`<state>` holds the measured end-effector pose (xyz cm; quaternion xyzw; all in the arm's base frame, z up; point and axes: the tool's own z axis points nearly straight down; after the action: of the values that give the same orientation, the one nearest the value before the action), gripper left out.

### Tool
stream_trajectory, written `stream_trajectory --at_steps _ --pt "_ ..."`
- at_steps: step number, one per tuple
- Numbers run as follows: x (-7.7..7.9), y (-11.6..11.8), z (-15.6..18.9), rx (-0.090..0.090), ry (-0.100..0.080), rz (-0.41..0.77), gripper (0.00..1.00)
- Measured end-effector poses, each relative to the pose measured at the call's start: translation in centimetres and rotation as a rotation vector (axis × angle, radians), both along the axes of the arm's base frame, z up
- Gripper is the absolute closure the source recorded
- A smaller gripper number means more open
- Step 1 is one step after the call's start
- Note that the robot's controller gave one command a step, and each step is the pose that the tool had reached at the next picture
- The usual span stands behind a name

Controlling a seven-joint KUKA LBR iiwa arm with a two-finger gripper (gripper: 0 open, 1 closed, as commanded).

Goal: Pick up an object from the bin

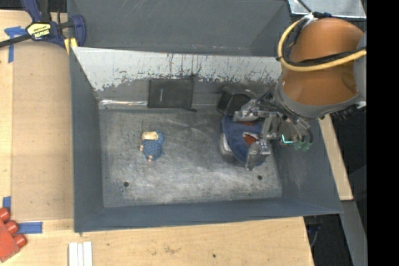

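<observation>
My gripper (258, 144) is low at the right side of the bin, right over a rounded blue thing (233, 139) with a red patch on it. The gripper covers that thing's right part, and I cannot tell whether it touches it. Just behind them, near the back wall, lies a small dark grey object (232, 99).
A flat black rectangular object (170, 95) leans at the foot of the back wall. A small blue and beige thing (151, 144) lies alone at the left middle of the floor. The arm's orange cover hangs over the bin's right rim.
</observation>
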<state>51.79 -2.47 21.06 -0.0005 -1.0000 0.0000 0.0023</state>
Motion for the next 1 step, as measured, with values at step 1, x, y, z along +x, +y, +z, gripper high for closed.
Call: stream_trajectory --at_steps 1 --pt "6.31 -2.29 -13.83 0.008 0.009 0.315 0.0"
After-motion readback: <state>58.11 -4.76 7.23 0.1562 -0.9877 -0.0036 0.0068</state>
